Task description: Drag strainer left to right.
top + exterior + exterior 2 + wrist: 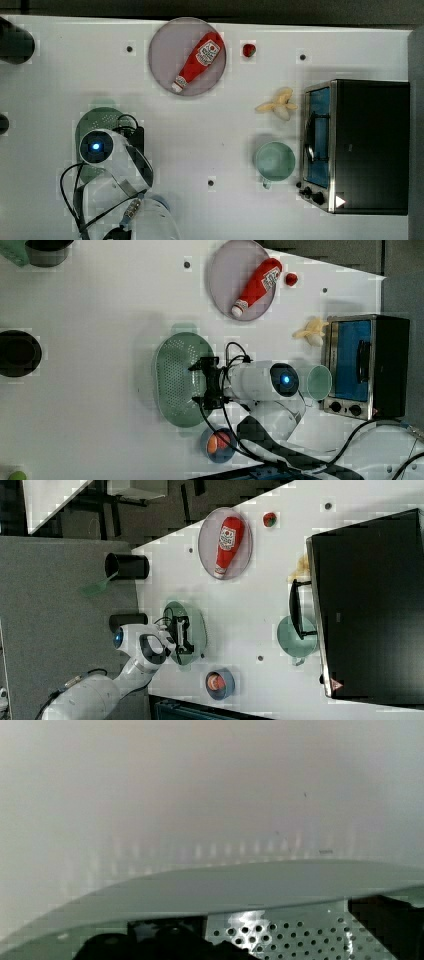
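Bright, even light, soft shadows; blocky compression throughout, and the wrist view blurred.

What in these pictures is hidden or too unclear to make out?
- Pale mint-green oval plastic strainer: top view, mostly covered by the white arm.
- Pincer: left view, whether it touches the strainer is unclear.
- Orange contents of the small blue bowl: right view, too small to identify.

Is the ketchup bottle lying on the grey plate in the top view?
Yes, the red ketchup bottle lies on its side inside the round grey plate, cap toward the plate's lower rim.
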Action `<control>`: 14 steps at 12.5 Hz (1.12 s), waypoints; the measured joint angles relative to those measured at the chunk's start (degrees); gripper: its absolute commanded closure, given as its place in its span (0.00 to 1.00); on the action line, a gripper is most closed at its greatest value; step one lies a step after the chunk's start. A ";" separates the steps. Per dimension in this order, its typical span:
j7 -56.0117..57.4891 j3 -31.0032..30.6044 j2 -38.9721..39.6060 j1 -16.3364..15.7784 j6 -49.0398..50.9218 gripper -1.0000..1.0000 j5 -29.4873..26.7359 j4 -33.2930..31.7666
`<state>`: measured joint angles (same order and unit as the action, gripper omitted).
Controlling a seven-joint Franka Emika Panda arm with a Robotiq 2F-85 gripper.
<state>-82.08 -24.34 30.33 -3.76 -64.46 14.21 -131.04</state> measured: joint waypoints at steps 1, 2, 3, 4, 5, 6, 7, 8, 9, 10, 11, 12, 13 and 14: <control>0.00 0.21 -0.84 0.36 0.17 0.00 -0.45 -0.22; 0.06 0.03 -2.15 1.20 0.22 0.00 -0.32 -0.90; 0.28 -0.15 -3.34 2.14 -0.28 0.00 -0.12 -1.23; 0.73 -0.45 -3.92 3.22 -1.51 0.00 -0.34 -1.45; 1.23 -0.22 -4.18 3.94 -2.01 0.00 -0.60 -1.45; 2.01 -0.11 -4.45 4.71 -1.62 0.00 -0.23 -1.79; 2.63 0.15 -5.34 5.52 -0.90 0.00 -0.30 -3.47; 3.30 0.67 -6.08 6.31 -0.73 0.00 -0.41 -5.37; 4.31 1.48 -6.32 7.19 -0.78 0.00 -0.13 -6.71; 5.26 2.08 -6.15 8.33 -0.67 0.00 -0.06 -7.39; 6.04 2.64 -6.10 9.21 -0.90 0.00 0.50 -7.72; 7.33 2.81 -6.53 10.34 -1.40 0.00 1.32 -8.17; 8.67 2.99 -6.52 11.44 -1.34 0.00 1.01 -8.06; 9.79 3.34 -6.45 12.28 -1.06 0.00 0.62 -7.83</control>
<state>-72.29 -21.00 23.88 8.53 -65.52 14.83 -138.88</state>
